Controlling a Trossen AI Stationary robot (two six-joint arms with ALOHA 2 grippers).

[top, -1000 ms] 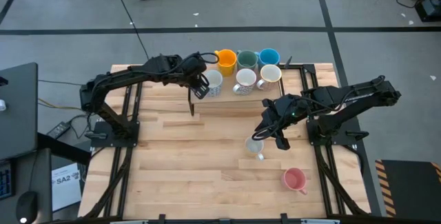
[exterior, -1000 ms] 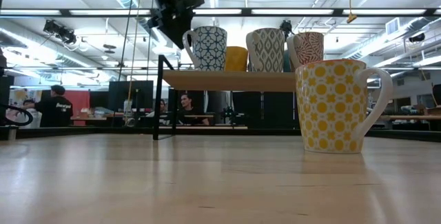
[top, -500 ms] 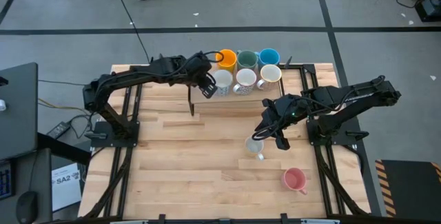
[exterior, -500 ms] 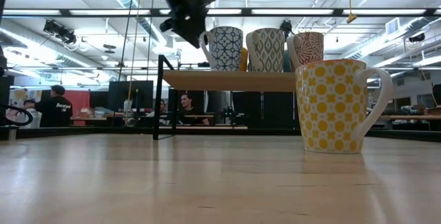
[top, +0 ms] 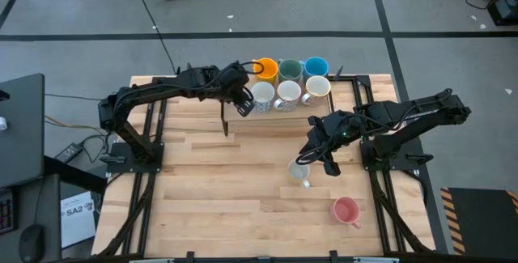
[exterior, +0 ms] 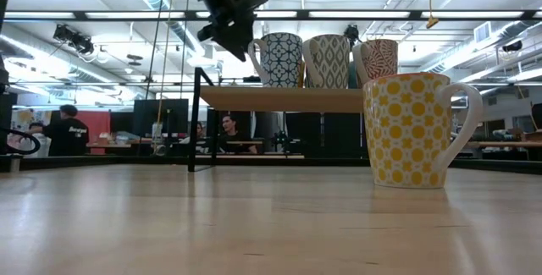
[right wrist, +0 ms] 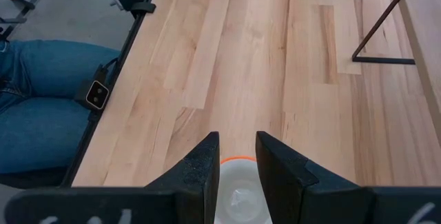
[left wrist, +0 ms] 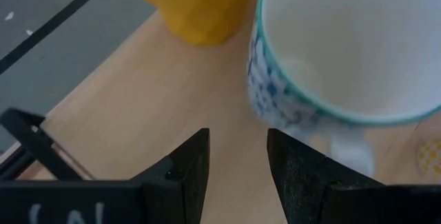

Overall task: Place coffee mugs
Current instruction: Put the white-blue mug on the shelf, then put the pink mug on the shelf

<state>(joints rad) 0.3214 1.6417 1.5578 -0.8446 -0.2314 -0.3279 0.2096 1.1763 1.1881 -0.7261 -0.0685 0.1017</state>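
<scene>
Six mugs stand on the raised wooden shelf (exterior: 288, 99) at the table's far side: orange (top: 265, 70), green (top: 290, 70) and blue (top: 316, 67) behind, three white patterned ones in front. My left gripper (left wrist: 238, 162) is open beside the leftmost of these, a blue-patterned mug (top: 261, 93) with a teal rim (left wrist: 303, 103). A yellow-dotted mug (exterior: 411, 131) stands upright on the table. My right gripper (right wrist: 238, 155) hovers above it, narrowly open and empty. A pink mug (top: 346, 210) rests near the table's near right. My left gripper has one finger (left wrist: 296, 169) close against the blue-patterned mug's wall (left wrist: 265, 110), beside its handle (left wrist: 351, 151). It comes slanting down from the table's left. The mug stands upright on the shelf. Whether the finger touches it I cannot tell.
The shelf's black legs (top: 224, 121) stand on the table's far half. The other patterned mugs (exterior: 326, 59) crowd close to the right of the blue-patterned one. Bare wood lies on the table's left and near parts. A person's jeans (right wrist: 41, 93) show beyond the table edge.
My left gripper moved toward the table's right along the shelf. The blue-patterned mug slid upright with it and now stands beside the other front mugs. Most of the slide came early in the second. My right arm kept still.
</scene>
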